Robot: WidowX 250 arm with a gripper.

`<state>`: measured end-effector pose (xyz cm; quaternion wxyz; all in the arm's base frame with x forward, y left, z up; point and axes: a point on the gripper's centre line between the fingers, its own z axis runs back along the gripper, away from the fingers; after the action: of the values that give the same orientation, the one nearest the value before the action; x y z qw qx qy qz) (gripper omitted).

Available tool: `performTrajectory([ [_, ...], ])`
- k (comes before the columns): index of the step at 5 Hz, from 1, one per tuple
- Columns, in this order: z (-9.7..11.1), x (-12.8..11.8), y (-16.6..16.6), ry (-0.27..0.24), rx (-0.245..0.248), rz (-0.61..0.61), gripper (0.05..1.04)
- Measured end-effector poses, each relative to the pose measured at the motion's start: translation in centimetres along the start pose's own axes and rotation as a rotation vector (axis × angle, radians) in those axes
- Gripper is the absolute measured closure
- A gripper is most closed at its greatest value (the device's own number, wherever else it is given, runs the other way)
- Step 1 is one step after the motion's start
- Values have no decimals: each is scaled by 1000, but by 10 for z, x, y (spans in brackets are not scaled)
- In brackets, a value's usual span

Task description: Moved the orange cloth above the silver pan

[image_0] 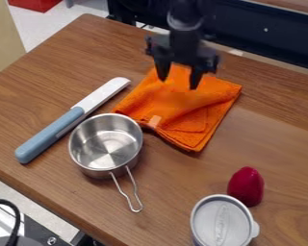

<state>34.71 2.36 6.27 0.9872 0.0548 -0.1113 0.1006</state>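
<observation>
My arm (184,21) is hanging in from 12 o'clock, its gripper (178,82) pointing down over the orange cloth (198,113), the fingers (196,77) standing spread. The cloth is lying folded on the counter (278,139), at 2 o'clock from the silver pan (106,145). At 5 o'clock, a lidded container (211,223) is showing a raised marking I'm not managing to read

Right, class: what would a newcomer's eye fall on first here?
Most likely the bright orange cloth, lying in folds on the wooden table beneath the black gripper. Next might come the shiny silver pan just in front of it, its wire handle pointing toward the table's near edge. The deep red object beside the lidded silver container also stands out.
</observation>
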Motion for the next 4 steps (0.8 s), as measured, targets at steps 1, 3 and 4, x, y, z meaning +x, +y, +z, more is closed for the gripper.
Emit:
performTrajectory([
  [1,12,-2,-1,30,-17,7,79],
  [3,28,-6,-7,43,-36,21,84],
  [4,35,-24,-14,10,-68,67,84],
])
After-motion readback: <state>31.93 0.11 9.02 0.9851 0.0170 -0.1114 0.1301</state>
